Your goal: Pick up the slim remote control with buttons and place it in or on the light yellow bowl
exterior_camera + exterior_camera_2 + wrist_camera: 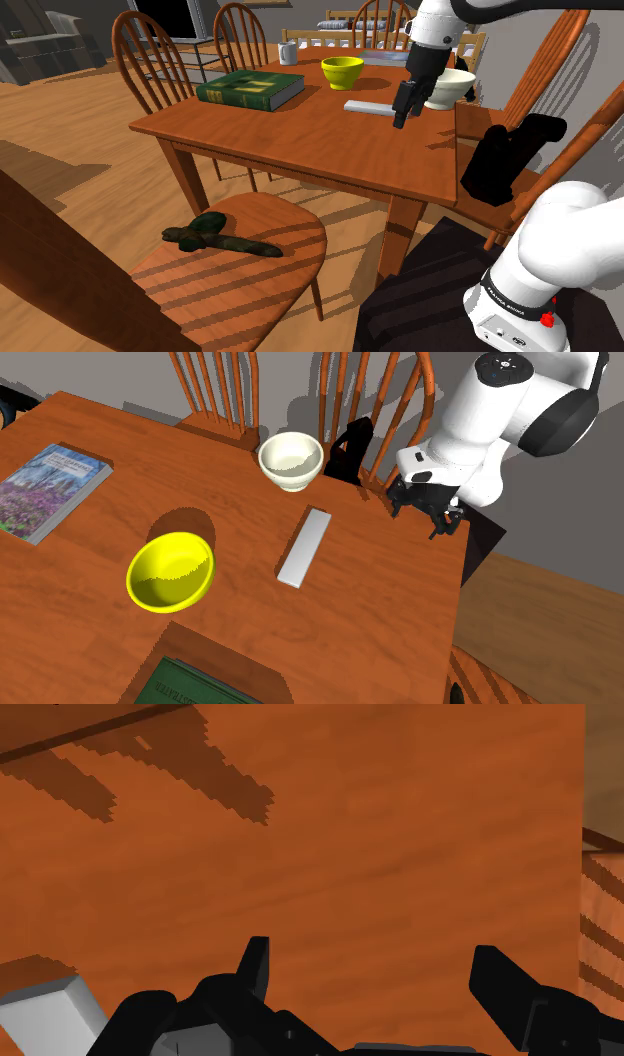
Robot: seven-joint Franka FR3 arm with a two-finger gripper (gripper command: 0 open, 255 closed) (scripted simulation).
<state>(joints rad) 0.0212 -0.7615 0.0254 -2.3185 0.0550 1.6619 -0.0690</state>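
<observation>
Early going here, nothing lifted yet. Watching the white robot arm [440,25] lean in over one edge of the reddish-brown wooden tabletop [300,140]. Spotting the round pale cream-yellow bowl [291,460], most likely the target, sitting empty near that edge. Finding the slim, flat grey remote control [305,547] lying on the wood near the bowl but not touching it, with no buttons drawn on it. Catching the all-black pincer [372,947] hanging above the wood just off one end of the remote, fingers spread wide, bare wood between them, gripping nothing. Left to do, by the look of it: closing on the remote, lifting, carrying over to the bowl, letting go.

Now panning round. Taking in warm wooden floorboards [60,110] and a round-seated wooden chair [300,225] with a dark mottled object [215,235] on it. Noting a thick dark green book [250,88], a second book with a flowery cover [50,487], a round bright yellow bowl [170,572] and a small white mug [288,52].
</observation>
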